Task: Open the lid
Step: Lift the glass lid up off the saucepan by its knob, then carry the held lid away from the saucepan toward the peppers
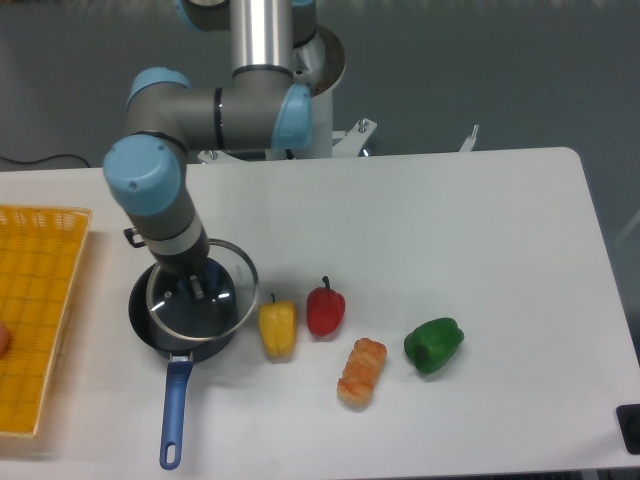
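The lid [226, 300], a clear glass disc with a thin metal rim, sits over the dark saucepan [140, 325], shifted a little up and to the right of the pan's rim. The pan's blue handle [174, 410] points toward the table's front edge. My gripper [196, 285] lifts the lid off the pan by its centre, with its fingers closed around the spot where the knob sits. The blue knob itself is hidden by the fingers.
A yellow basket [40, 300] lies at the left edge. To the right of the pan lie a yellow pepper [277, 328], a red pepper [325, 310], an orange bread piece [361, 372] and a green pepper [433, 344].
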### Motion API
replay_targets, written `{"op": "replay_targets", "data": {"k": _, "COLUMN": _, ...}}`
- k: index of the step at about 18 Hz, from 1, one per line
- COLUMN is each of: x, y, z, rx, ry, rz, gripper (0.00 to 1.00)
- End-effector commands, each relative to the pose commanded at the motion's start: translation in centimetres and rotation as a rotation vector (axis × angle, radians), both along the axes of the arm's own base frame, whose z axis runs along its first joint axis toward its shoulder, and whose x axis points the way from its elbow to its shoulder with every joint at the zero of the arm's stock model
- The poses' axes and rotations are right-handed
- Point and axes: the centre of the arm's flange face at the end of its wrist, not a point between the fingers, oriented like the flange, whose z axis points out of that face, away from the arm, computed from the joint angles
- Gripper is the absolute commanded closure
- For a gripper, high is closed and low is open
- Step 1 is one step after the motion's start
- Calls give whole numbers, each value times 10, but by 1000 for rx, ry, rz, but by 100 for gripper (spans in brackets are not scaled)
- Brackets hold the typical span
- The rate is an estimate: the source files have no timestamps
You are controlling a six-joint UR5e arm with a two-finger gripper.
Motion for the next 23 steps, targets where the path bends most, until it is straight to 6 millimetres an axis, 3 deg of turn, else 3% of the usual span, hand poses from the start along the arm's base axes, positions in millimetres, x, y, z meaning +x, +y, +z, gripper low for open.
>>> {"op": "replay_targets", "data": {"k": 2, "x": -10, "y": -6, "z": -1, "rx": -15, "ry": -9, "rz": 0, "gripper": 47}}
{"op": "replay_targets", "data": {"k": 6, "x": -31, "y": -19, "z": 15, "rx": 4, "ry": 3, "rz": 26, "gripper": 47}}
{"op": "replay_targets", "data": {"k": 23, "x": -105, "y": -79, "z": 30, "rx": -54, "ry": -48, "rz": 28, "gripper": 47}}
